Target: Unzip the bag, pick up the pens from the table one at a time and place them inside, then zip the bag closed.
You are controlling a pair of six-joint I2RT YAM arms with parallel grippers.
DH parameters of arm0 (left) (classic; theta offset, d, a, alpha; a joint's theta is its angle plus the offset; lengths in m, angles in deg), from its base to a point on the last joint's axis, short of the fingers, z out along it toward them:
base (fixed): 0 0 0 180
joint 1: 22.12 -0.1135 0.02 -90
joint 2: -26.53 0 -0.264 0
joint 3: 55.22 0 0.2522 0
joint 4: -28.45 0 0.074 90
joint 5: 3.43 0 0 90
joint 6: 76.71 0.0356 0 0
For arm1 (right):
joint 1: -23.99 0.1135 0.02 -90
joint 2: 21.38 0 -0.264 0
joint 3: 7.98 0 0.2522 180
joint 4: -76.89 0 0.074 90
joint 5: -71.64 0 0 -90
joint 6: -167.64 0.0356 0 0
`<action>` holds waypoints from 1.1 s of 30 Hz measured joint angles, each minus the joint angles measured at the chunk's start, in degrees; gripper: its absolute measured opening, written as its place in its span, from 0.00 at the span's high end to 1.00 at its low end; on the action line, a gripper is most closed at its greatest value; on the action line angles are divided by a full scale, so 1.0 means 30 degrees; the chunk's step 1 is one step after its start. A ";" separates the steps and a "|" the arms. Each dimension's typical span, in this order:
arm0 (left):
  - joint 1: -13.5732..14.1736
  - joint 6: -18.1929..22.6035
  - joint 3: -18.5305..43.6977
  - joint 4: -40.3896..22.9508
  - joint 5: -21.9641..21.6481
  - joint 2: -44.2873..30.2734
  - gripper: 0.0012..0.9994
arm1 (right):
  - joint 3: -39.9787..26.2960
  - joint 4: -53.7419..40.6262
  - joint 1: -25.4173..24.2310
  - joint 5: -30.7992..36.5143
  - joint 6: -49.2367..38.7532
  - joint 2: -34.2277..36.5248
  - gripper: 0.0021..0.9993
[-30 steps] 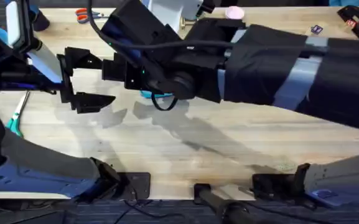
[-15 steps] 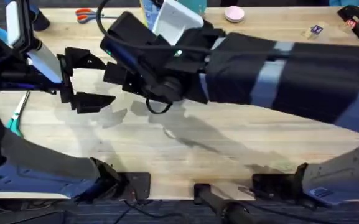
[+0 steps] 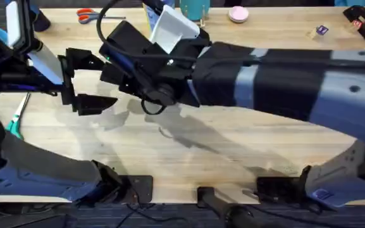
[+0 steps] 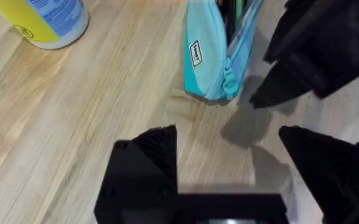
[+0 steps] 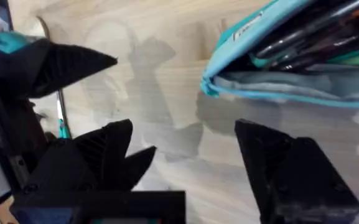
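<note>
On the pale wooden worktop (image 4: 73, 124) the turquoise bag (image 4: 213, 53) lies unzipped at one end, dark pens (image 5: 303, 40) packed inside its gaping mouth. Just beside that open end hangs the right claw (image 5: 185, 162), fingers spread and holding nothing. The left claw (image 4: 229, 168) hovers a little way off, facing the bag's end, also spread wide and empty. A yellow-and-blue container (image 4: 42, 18) stands well apart from the bag, and teal-handled scissors (image 3: 14, 120) lie near the worktop's left edge.
</note>
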 joint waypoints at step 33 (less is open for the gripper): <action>0.0001 0.0006 0.0000 -0.0001 -0.0003 0.0000 0.01 | 0.0000 0.2728 -0.0342 0.1613 0.0417 0.2380 0.06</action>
